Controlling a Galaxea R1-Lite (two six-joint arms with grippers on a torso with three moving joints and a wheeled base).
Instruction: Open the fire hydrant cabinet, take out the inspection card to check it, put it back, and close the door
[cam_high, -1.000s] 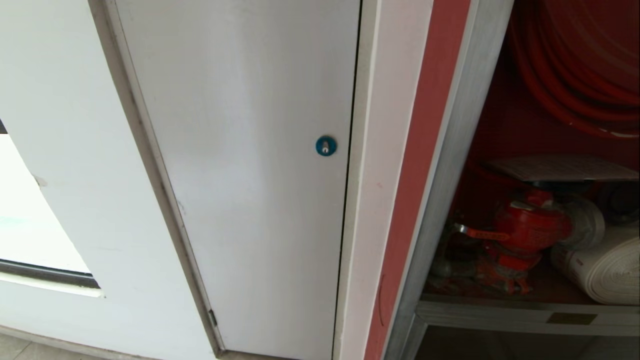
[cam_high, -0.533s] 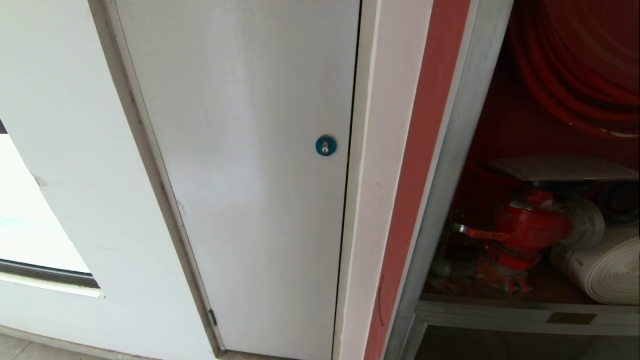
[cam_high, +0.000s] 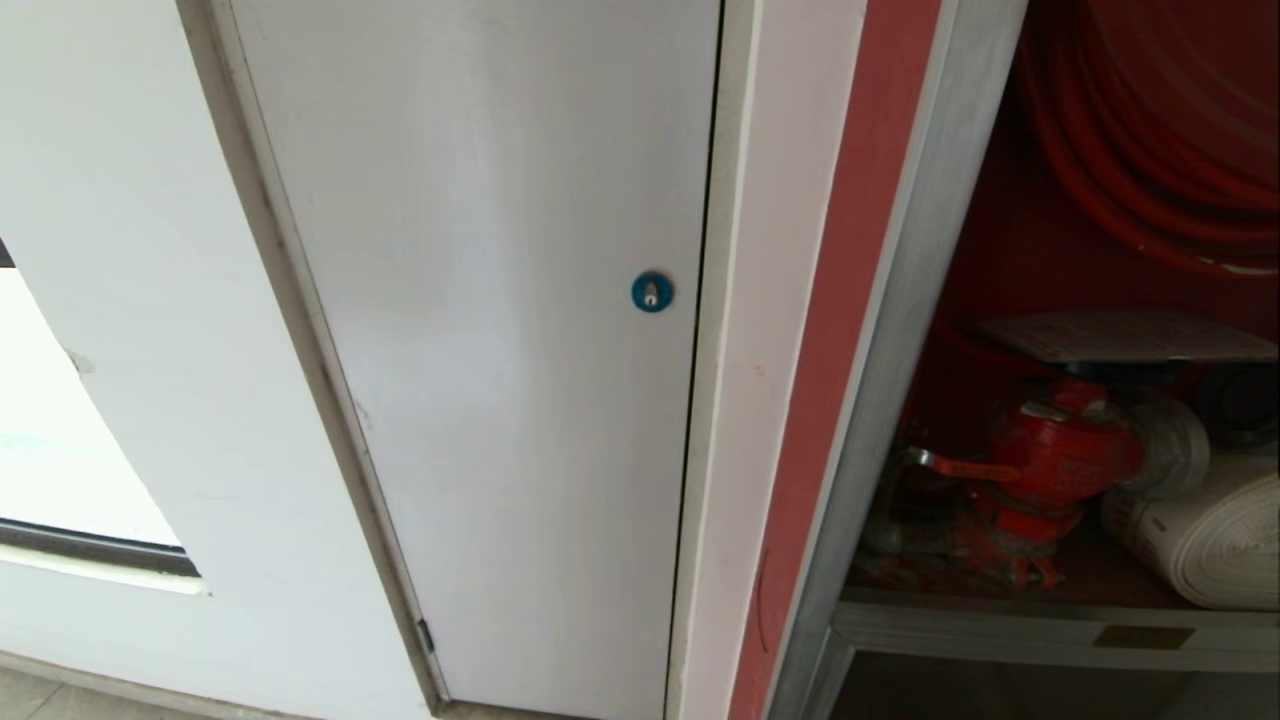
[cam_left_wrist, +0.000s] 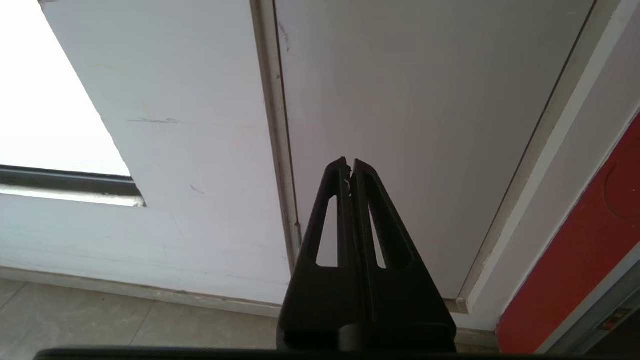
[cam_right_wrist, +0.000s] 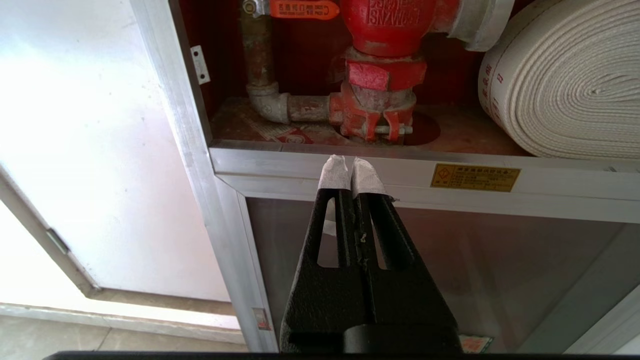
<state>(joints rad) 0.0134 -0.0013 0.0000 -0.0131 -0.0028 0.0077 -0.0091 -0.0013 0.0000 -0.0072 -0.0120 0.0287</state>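
the red coiled hose (cam_high: 1150, 150) and white rolled hose (cam_high: 1205, 540) run off the head view's right edge.

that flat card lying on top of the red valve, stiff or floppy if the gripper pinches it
The card looks thin and flat, overhanging the valve without sagging, so probably fairly stiff yet light. Lying loose, it may slide when nudged.

**Where our three cameras look**

From our head we look down, close, at the white panel (cam_high: 480, 350), the fire hydrant cabinet (cam_high: 900, 330) at the right edge. Our left wrist camera faces that panel's foot beyond its jaws. Our right wrist camera faces the hydrant valve (cam_right_wrist: 385, 65) beyond its jaws; the head view shares it.
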